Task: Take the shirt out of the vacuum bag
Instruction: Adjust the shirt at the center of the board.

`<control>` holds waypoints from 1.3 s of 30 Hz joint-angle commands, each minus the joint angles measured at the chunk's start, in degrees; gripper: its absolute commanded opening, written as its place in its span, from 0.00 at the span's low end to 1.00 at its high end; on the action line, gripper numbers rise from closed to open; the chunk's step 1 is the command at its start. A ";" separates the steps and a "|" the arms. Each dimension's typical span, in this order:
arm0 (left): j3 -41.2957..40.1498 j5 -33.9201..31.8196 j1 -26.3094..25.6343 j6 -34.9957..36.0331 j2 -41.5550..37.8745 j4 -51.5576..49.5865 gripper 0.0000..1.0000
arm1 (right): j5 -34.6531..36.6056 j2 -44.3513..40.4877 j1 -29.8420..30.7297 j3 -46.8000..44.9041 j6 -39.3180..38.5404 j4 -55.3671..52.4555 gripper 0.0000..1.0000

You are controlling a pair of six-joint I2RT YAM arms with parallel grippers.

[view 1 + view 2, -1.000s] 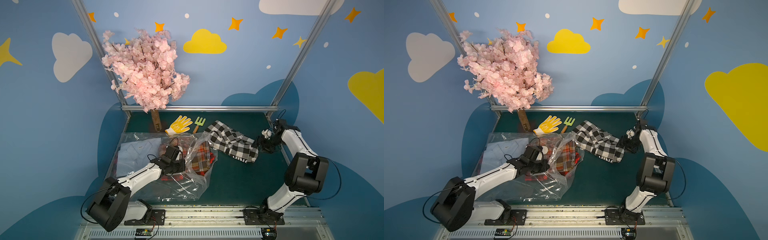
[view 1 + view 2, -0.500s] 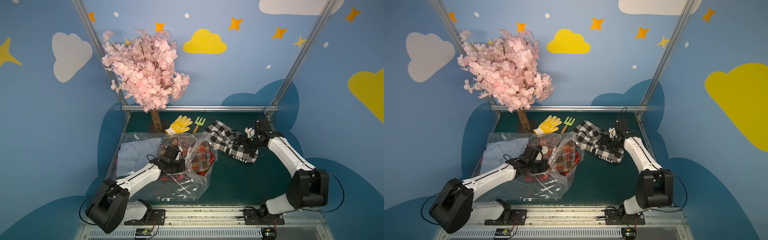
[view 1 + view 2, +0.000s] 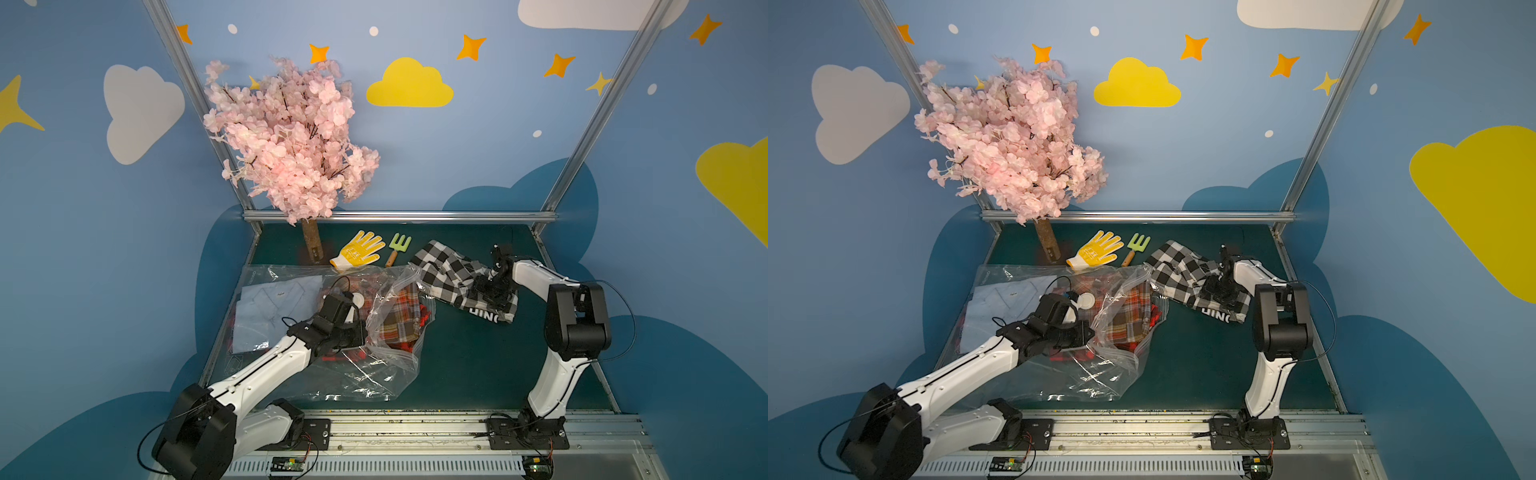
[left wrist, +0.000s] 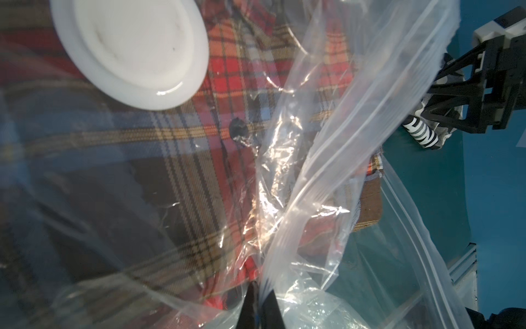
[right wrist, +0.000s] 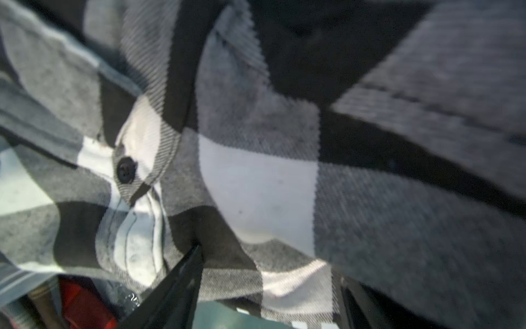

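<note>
right pincer (image 3: 489,287), jaws apart, is sitting on the check shirt (image 3: 446,270), just right of the bag (image 3: 374,376). left pincer (image 4: 259,302) is clamping bag film.

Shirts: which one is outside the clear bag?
The black-and-white checked shirt, on the green mat. The red plaid shirt and the light blue shirt lie inside the bag.

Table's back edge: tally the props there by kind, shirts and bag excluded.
Yellow glove: 1
Green rake: 1
Pink blossom tree: 1
Total: 3
</note>
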 commanded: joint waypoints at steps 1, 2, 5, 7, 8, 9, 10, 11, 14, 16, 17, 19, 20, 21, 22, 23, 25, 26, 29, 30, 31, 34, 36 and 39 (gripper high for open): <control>-1.87 -1.82 0.20 0.80 -2.32 -4.08 0.03 | 3.90 3.40 -2.35 5.41 -3.68 -3.89 0.73; -2.13 -1.92 0.25 0.70 -2.89 -4.26 0.03 | 4.05 4.52 -2.66 7.34 -4.46 -4.83 0.72; -2.77 -2.06 0.30 0.25 -4.49 -5.20 0.03 | 5.32 8.08 -3.37 13.28 -6.62 -7.56 0.72; -2.95 -2.29 0.27 0.05 -5.26 -5.95 0.03 | 5.64 10.61 -3.78 17.26 -7.64 -9.37 0.72; -3.10 -2.33 0.34 -0.01 -5.71 -6.24 0.04 | 5.75 11.85 -4.02 19.36 -8.05 -10.10 0.72; -3.38 -2.35 0.40 -0.14 -6.14 -6.37 0.03 | 5.38 13.28 -4.26 21.42 -8.28 -10.94 0.72; -3.56 -2.38 0.44 -0.28 -6.47 -6.49 0.04 | 4.60 14.40 -4.50 23.32 -8.41 -11.61 0.72; -3.71 -2.46 0.37 -0.37 -6.82 -6.76 0.04 | 3.70 15.68 -4.53 25.29 -8.51 -12.33 0.72; -3.93 -2.70 0.46 -0.77 -7.84 -7.68 0.04 | 2.08 17.83 -4.74 29.43 -8.33 -13.01 0.72; -3.93 -2.73 0.40 -1.05 -8.63 -8.41 0.03 | 0.31 18.07 -5.04 31.13 -7.84 -13.44 0.71; -3.93 -2.68 0.43 -1.20 -9.18 -8.80 0.03 | -0.49 17.42 -5.09 31.35 -7.77 -13.37 0.71; -3.93 -2.69 0.42 -1.46 -10.27 -9.49 0.04 | -1.23 14.59 -4.89 30.20 -7.92 -12.67 0.71; -3.93 -2.61 0.43 -1.64 -10.92 -9.70 0.04 | -1.00 12.31 -4.76 28.87 -8.01 -12.12 0.71; -4.02 -2.48 0.43 -1.84 -11.55 -9.76 0.04 | -1.01 9.62 -4.70 26.99 -8.07 -11.23 0.72; -4.06 -2.31 0.43 -1.94 -12.00 -9.64 0.04 | -1.17 7.24 -4.57 25.11 -8.08 -10.20 0.72; -4.10 -2.22 0.43 -2.17 -12.44 -9.59 0.04 | -1.68 4.49 -4.44 22.95 -8.20 -9.28 0.72; -3.94 -1.59 0.43 -2.32 -12.82 -9.39 0.04 | -2.68 0.13 -3.27 19.77 -9.23 -8.24 0.73; -3.85 -1.10 0.43 -2.30 -13.00 -9.14 0.04 | -2.50 -1.61 -2.19 18.28 -10.05 -8.13 0.73; -3.58 -0.15 0.42 -2.39 -13.24 -8.67 0.04 | -0.90 -4.14 1.95 15.88 -11.62 -8.79 0.73; -3.50 -0.18 0.38 -2.41 -13.33 -8.60 0.04 | -0.30 -4.03 3.37 15.50 -11.76 -8.84 0.73; -3.49 -0.05 0.36 -2.46 -13.45 -8.44 0.04 | 0.06 -3.57 4.58 15.35 -11.94 -8.92 0.73; -3.10 0.33 0.32 -2.45 -13.70 -7.86 0.04 | 0.94 -0.04 7.65 15.67 -11.22 -8.72 0.73; -2.63 0.90 0.34 -2.58 -14.03 -7.65 0.04 | 1.79 2.91 9.48 16.80 -10.52 -8.49 0.72; -1.79 1.25 0.34 -2.45 -14.49 -7.64 0.04 | 2.31 6.77 11.28 18.91 -9.39 -7.81 0.72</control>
